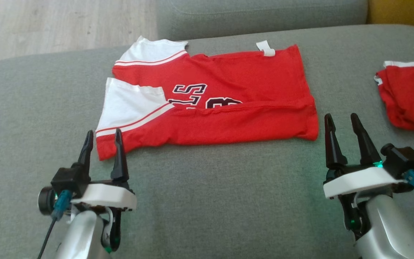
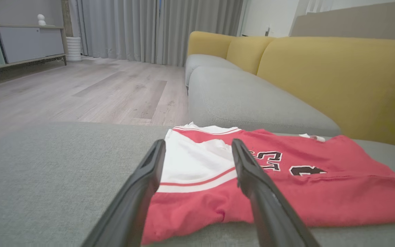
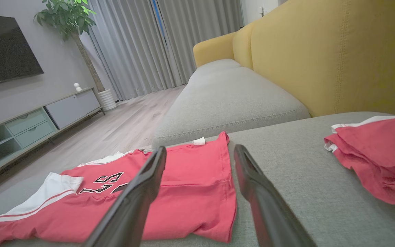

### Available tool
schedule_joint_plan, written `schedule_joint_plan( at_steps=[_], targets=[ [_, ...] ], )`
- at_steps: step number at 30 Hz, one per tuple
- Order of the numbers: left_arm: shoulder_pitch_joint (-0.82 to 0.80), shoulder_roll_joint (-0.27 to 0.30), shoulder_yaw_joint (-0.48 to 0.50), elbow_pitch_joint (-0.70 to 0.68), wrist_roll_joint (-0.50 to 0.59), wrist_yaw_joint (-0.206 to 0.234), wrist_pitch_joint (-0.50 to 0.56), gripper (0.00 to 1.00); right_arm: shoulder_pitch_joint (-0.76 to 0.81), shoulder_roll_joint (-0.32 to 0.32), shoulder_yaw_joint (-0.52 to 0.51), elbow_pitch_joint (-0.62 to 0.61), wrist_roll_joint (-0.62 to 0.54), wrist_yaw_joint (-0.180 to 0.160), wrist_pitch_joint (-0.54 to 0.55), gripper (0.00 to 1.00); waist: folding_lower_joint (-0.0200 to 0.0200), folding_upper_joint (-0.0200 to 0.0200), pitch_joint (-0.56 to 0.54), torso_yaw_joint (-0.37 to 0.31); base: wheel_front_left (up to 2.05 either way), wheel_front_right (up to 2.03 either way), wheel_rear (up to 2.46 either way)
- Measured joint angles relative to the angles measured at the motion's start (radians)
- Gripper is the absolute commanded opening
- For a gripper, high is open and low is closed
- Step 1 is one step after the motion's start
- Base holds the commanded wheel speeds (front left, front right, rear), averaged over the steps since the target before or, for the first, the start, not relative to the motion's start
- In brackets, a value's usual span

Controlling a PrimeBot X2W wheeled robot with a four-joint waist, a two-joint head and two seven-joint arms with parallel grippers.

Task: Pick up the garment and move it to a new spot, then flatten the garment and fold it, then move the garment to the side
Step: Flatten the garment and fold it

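The garment (image 1: 228,104) is a red jersey with white sleeves and dark lettering, lying partly folded lengthwise on the grey sofa cushion (image 1: 210,201). It also shows in the left wrist view (image 2: 286,192) and the right wrist view (image 3: 190,185). My left gripper (image 1: 103,135) is open at the jersey's near left corner, its fingertips (image 1: 118,133) over the sleeve hem, nothing held. My right gripper (image 1: 341,119) is open just right of the jersey's near right corner, empty. In the wrist views the left gripper (image 2: 197,145) and right gripper (image 3: 200,151) stand with jaws apart.
A second red garment (image 1: 410,97) lies bunched at the cushion's right edge, also seen in the right wrist view (image 3: 375,154). Yellow sofa backrest (image 3: 338,55) lies beyond; wooden floor (image 1: 49,25) is off the cushion's far left.
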Motion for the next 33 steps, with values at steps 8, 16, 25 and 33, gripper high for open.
schedule_joint_plan(
  at_steps=[8,16,25,33],
  targets=[
    [-0.118,0.012,0.049,0.268,0.030,0.044,0.002,1.00,-0.021,0.002,0.020,-0.031,-0.004,0.000,0.000,1.00,0.0001,0.0000,0.049,-0.039,0.00,0.00,0.00],
    [-0.248,0.050,0.060,0.506,0.031,0.055,0.084,1.00,-0.063,0.004,0.045,-0.055,-0.004,0.000,0.000,1.00,0.0002,0.0000,0.105,-0.085,0.00,0.00,0.00],
    [-0.334,0.054,0.031,0.619,0.030,-0.004,0.132,0.00,-0.063,0.009,0.043,-0.050,-0.004,0.000,0.000,1.00,0.0001,0.0000,0.116,-0.097,0.00,0.00,0.00],
    [-0.335,0.033,0.020,0.611,0.030,-0.018,0.035,0.00,-0.080,0.011,0.037,0.062,-0.032,0.000,0.025,1.00,0.0001,0.0000,0.095,-0.063,0.00,0.00,0.00]
  ],
)
